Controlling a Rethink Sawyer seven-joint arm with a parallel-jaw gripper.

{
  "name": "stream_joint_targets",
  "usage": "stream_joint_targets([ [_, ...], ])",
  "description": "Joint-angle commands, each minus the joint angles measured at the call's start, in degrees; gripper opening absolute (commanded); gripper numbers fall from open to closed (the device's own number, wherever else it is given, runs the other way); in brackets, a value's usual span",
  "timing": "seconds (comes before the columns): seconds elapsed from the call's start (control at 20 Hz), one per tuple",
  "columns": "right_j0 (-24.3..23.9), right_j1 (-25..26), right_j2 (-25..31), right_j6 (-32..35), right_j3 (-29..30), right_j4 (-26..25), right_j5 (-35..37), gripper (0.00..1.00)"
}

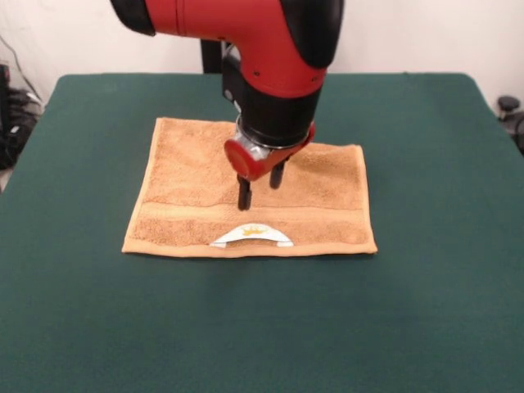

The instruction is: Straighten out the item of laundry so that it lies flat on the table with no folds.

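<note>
Front view – tan towel [196, 192] spread flat, white label [250, 236] showing

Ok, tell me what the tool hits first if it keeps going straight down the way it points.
Most likely the towel. The tool points down with its fingers apart over the towel's middle, nothing between them and the cloth. The table lies under that. Whether the tips already touch is unclear from this view.

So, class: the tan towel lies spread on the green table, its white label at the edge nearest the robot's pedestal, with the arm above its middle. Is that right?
Not quite. In the front view the white label sits at the towel's edge farthest from the pedestal, nearest the camera. The rest holds: the towel lies spread on the green table with the arm above its middle.
</note>
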Motion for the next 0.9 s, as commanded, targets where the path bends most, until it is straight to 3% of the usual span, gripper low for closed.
stream_joint_targets([
  [0.05, 0.43, 5.9, 6.87, 1.88, -2.3, 0.93, 2.03, 1.0],
  [0.9, 0.67, 6.68, 4.93, 8.93, 8.15, -0.03, -10.39, 1.0],
])
